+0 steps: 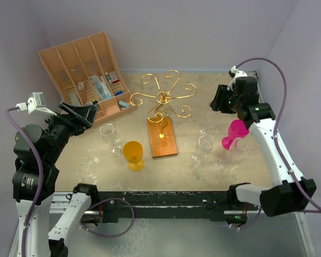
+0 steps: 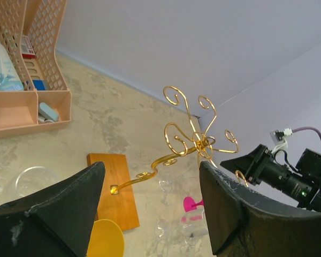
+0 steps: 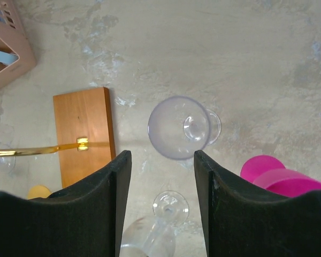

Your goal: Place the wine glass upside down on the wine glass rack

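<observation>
Overhead, the right gripper (image 1: 222, 100) hangs above a clear wine glass (image 1: 205, 143); only its wrist view shows its jaws spread. The left gripper (image 2: 150, 166), jaws spread, faces the gold rack (image 2: 195, 142).

Inventory of the tabletop (image 1: 246, 176), by count:

- Wine glasses: six.
  - Clear: four. One clear glass (image 1: 107, 131) is at the left, a second clear glass, a third clear glass (image 3: 179, 127) and a fourth clear glass (image 3: 170, 206) are at the right.
  - Yellow glass (image 1: 134, 154): one.
  - Pink glass (image 1: 236, 131): one.
- Wine glass rack (image 1: 163, 99), gold wire on a wooden base: one. The number of its curled arms cannot be told exactly.
- Organiser box (image 1: 77, 64), tan: one, with four long slots. The packets inside are too jumbled to count.
- Robot arms: two.
- End effectors: two, the left end effector (image 2: 150, 171) and the right end effector (image 3: 161, 160).
- Purple cables: two.
</observation>
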`<state>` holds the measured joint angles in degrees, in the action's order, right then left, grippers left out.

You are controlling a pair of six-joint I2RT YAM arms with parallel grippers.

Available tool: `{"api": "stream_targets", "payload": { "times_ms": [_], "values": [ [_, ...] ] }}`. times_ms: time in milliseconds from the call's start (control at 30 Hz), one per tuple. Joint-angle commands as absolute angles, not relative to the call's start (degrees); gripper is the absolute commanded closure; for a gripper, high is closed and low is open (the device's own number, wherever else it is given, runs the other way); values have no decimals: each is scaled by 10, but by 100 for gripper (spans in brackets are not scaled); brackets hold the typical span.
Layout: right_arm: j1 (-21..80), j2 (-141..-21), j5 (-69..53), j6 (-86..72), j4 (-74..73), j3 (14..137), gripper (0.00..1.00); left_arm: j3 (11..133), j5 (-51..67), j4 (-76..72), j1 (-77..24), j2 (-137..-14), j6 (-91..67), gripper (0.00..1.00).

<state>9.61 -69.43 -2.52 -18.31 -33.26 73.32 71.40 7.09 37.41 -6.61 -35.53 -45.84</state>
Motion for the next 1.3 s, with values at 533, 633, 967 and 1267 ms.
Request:
{"api": "stream_targets", "payload": {
  "times_ms": [533,633,967,1267],
  "values": [
    [131,-813,71,-136,-307,785,71,710,49,387,-62,-356,-411,32],
    [133,-821,68,-128,-310,790,77,718,49,392,-62,-358,-408,31],
    [149,-794,93,-136,-293,799,100,757,73,400,-62,-362,-404,31],
    [157,-650,104,-215,-168,750,100,724,161,310,-62,-372,-478,29]
  ]
}}
